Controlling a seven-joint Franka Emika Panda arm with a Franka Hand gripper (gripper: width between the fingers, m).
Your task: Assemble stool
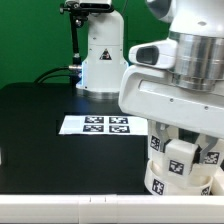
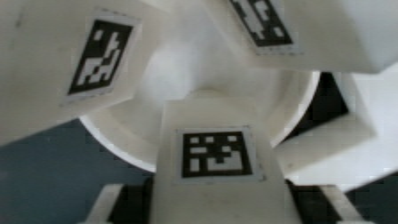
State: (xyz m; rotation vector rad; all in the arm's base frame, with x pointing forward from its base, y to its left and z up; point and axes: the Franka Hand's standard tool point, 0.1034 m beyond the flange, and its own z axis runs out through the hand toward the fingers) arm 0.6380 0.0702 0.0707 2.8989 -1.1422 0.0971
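Observation:
The white stool seat [image 2: 178, 95] is a thick round disc below the gripper; in the exterior view it [image 1: 165, 184] stands at the front right of the table. Two tagged legs [image 2: 98, 60] [image 2: 267, 25] stand on it. A third tagged leg [image 2: 217, 150] stands upright between my fingers [image 2: 118, 200]. My gripper [image 2: 219, 205] is shut on this leg, over the seat. In the exterior view the gripper's fingers are plainly visible at the right, with the held leg [image 1: 181, 160] between them.
The marker board [image 1: 107, 125] lies flat in the middle of the black table [image 1: 40, 130]. The robot's base [image 1: 100, 60] stands at the back. A white edge [image 1: 60, 208] runs along the table's front.

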